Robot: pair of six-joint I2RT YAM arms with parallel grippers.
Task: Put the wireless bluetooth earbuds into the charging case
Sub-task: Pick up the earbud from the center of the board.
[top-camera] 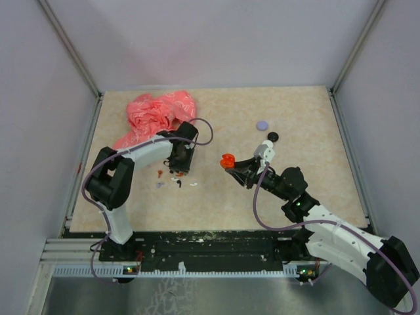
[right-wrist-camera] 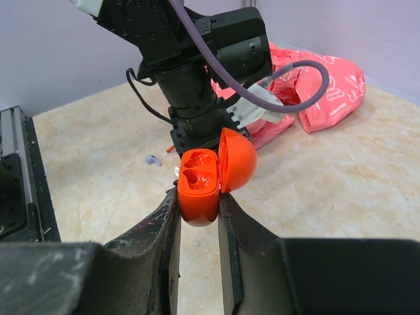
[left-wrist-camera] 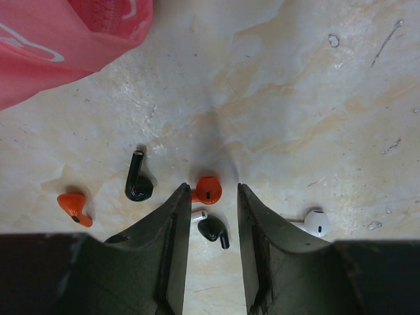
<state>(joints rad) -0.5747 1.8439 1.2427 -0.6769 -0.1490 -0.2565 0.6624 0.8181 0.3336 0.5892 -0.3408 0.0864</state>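
Two arms mid-pick: left end effector (left-wrist-camera: pixel 211 189), parted, straddles a red earbud (left-wrist-camera: pixel 209 191) and should close next; right end effector (right-wrist-camera: pixel 198 202) grips the open charging case (right-wrist-camera: pixel 199 180).

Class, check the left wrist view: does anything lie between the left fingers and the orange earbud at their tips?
Nothing separates them: the orange earbud sits right at the tips of the left gripper. However, a black earbud lies deeper in the same gap, so closing may catch both.
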